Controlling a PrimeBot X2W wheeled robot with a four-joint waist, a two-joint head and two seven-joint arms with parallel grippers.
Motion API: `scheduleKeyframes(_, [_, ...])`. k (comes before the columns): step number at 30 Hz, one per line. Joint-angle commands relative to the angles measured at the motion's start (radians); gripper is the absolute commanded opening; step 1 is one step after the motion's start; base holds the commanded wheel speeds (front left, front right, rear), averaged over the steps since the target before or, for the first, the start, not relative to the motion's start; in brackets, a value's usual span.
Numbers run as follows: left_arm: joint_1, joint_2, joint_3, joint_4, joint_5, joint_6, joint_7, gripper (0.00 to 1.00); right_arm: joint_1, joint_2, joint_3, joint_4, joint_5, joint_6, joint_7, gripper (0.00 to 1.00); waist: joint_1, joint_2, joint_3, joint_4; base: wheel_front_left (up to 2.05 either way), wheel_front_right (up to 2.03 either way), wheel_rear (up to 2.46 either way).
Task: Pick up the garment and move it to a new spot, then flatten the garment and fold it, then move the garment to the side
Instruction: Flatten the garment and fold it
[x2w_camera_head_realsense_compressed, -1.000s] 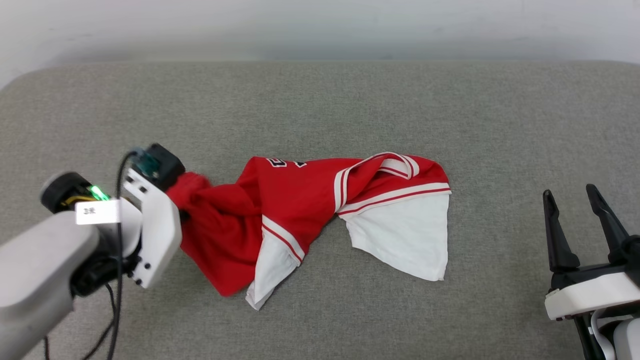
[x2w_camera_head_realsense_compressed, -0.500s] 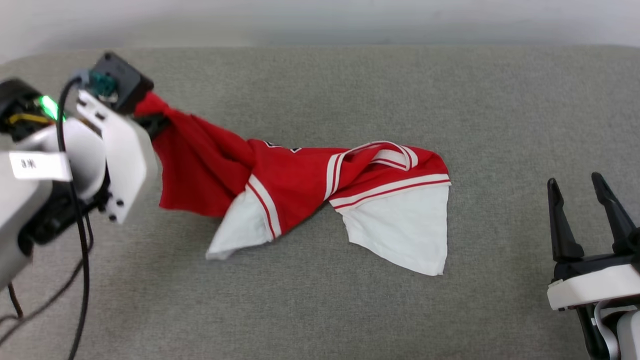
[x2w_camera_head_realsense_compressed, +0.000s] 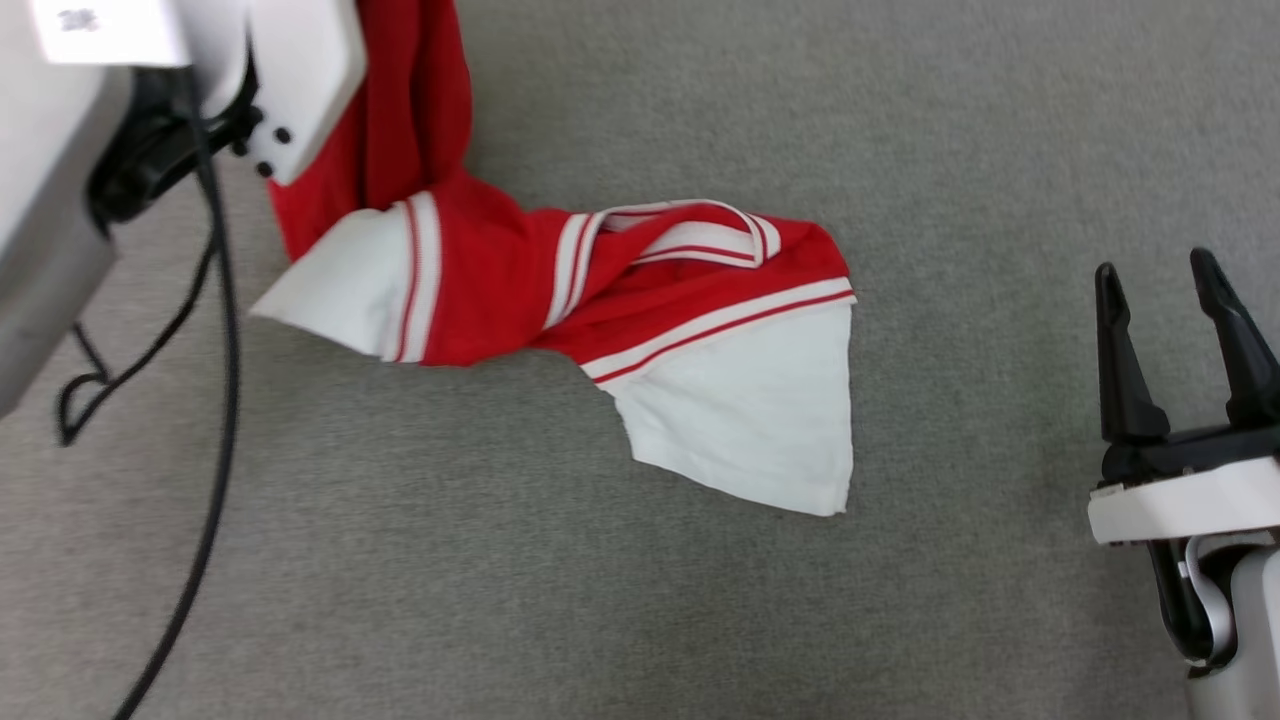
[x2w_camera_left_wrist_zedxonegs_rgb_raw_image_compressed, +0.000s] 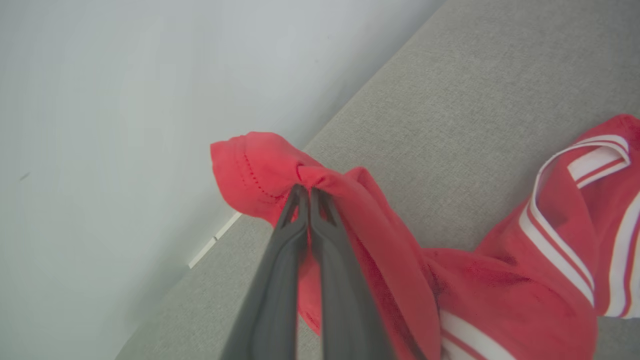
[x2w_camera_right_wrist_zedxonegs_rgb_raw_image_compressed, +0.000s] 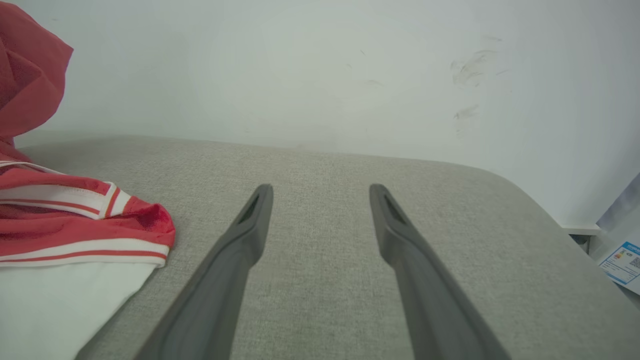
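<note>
Tag: white tag (x2w_camera_head_realsense_compressed: 100, 25) on left arm, top-left of head view; dark chars on it blurred and cut by frame edge, not legible.
Print: printed sheet (x2w_camera_right_wrist_zedxonegs_rgb_raw_image_compressed: 622, 262) at right edge of right wrist view, blue block plus small text; too small to read, partly cut off.
Tool L: left gripper (x2w_camera_left_wrist_zedxonegs_rgb_raw_image_compressed: 309, 192) pinched tight on a bunched red fold of the garment (x2w_camera_head_realsense_compressed: 480, 280), just beside its stitched hem (x2w_camera_left_wrist_zedxonegs_rgb_raw_image_compressed: 250, 170).
Tool R: right gripper (x2w_camera_head_realsense_compressed: 1152, 275) spread wide, nothing between fingers; lower right of head view, well apart from garment.
Garment posn: left-centre of the grey woven surface (x2w_camera_head_realsense_compressed: 700, 600); gripped end raised toward top-left, remainder hangs down and lies crumpled on the surface.
Garment detail: large white sleeve (x2w_camera_head_realsense_compressed: 750, 420) lies flat, nearest the right gripper; second sleeve (x2w_camera_head_realsense_compressed: 340, 290) just below the left arm; striped trim (x2w_camera_head_realsense_compressed: 690, 230) looped between them.
Obscured: the gripped end is out of head view, beyond its top edge; garment's upper part runs off frame top. Body panel bunched in folds, its face cannot be made out. Whether second sleeve touches surface: cannot tell.
Cable: black cable (x2w_camera_head_realsense_compressed: 230, 400) hangs from left arm, runs off bottom edge.
Surface: rounded corner visible in right wrist view.
Room: pale wall (x2w_camera_right_wrist_zedxonegs_rgb_raw_image_compressed: 300, 75) directly behind surface; grey scuff marks (x2w_camera_right_wrist_zedxonegs_rgb_raw_image_compressed: 467, 70) on it, upper right.
</note>
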Motion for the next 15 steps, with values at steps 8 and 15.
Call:
scheduleKeyframes(8, [-0.010,-0.114,-0.109,0.215,-0.027,-0.030,0.051,0.00,-0.044,0.022,0.007,-0.046,-0.007,-0.001,-0.002,1.00,-0.0001,0.0000,0.100,-0.076,0.00,0.00,0.00])
scheduleKeyframes(15, [0.050,-0.119,-0.206,0.307,-0.135,-0.032,0.167,0.00,-0.055,0.031,0.010,-0.071,-0.025,-0.001,-0.002,1.00,-0.0001,0.0000,0.109,-0.083,0.00,0.00,0.00])
